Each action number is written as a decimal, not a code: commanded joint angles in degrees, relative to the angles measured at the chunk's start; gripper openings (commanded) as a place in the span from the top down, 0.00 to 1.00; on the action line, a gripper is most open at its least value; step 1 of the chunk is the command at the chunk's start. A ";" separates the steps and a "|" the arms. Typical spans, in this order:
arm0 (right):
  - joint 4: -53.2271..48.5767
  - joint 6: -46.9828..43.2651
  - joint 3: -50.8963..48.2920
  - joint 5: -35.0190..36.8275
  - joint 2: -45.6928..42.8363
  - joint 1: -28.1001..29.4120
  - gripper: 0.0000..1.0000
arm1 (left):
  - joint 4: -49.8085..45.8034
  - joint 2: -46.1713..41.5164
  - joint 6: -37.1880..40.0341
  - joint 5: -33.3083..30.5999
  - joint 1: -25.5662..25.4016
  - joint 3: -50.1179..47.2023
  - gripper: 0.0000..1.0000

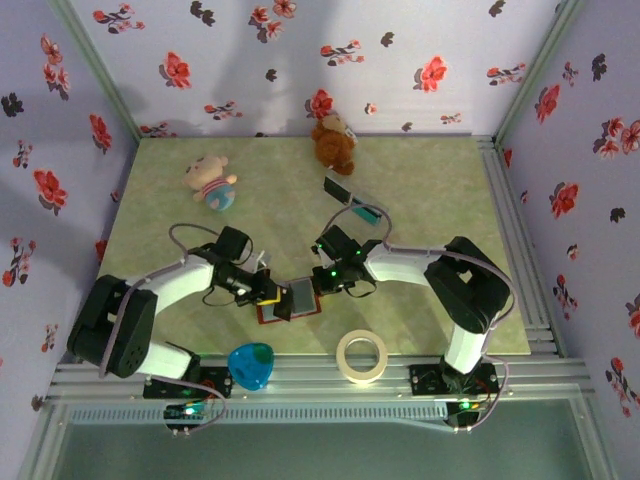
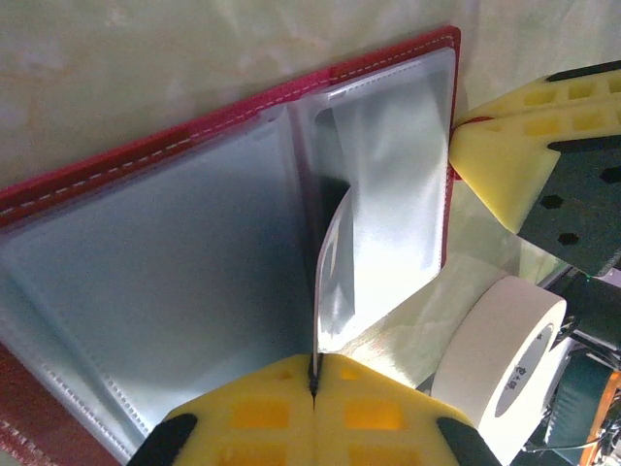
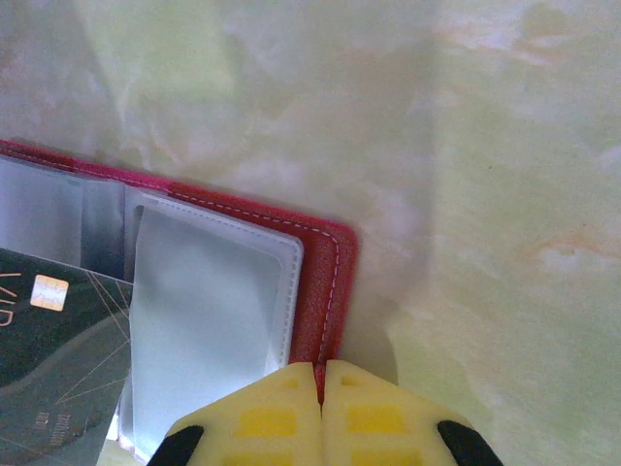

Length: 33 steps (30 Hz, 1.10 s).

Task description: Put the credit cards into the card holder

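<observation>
Left gripper [image 2: 313,382]: we see it pinching a credit card.
Right gripper [image 3: 320,377]: clamped shut — on the card holder's red edge.

Top view looks down on table [image 1: 420,200] — wrist views close, sharing card holder [image 2: 194,262] (open).

Doll [image 1: 212,180], teddy bear [image 1: 333,143] far; tape roll [image 1: 362,356], blue heart [image 1: 251,365] near.

the 2 arms bend inward, wrists nearly meeting. left gripper [image 2: 313,374] and right gripper [image 3: 320,374] point at each other, yellow jaws pressed together, the left pinching a credit card, the right pinching part of the card holder [image 2: 155,262].
</observation>
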 commanded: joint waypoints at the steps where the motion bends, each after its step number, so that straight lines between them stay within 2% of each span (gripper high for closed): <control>1: -1.84 -1.58 -2.03 0.89 3.80 -0.07 1.00 | -1.45 0.47 -0.67 -0.67 0.81 -1.35 1.00; 9: -1.69 -1.44 -1.85 -0.01 4.50 -0.08 1.00 | 0.96 0.46 -4.85 0.18 1.85 -3.72 1.00; 15: -0.58 -1.08 -1.87 -0.92 5.11 -0.10 1.00 | 11.31 2.04 -11.01 4.32 2.64 -6.76 1.00; 33: 0.43 -0.70 -2.20 -1.95 5.73 -0.03 1.00 | 19.20 2.51 -13.72 1.89 4.31 -9.15 1.00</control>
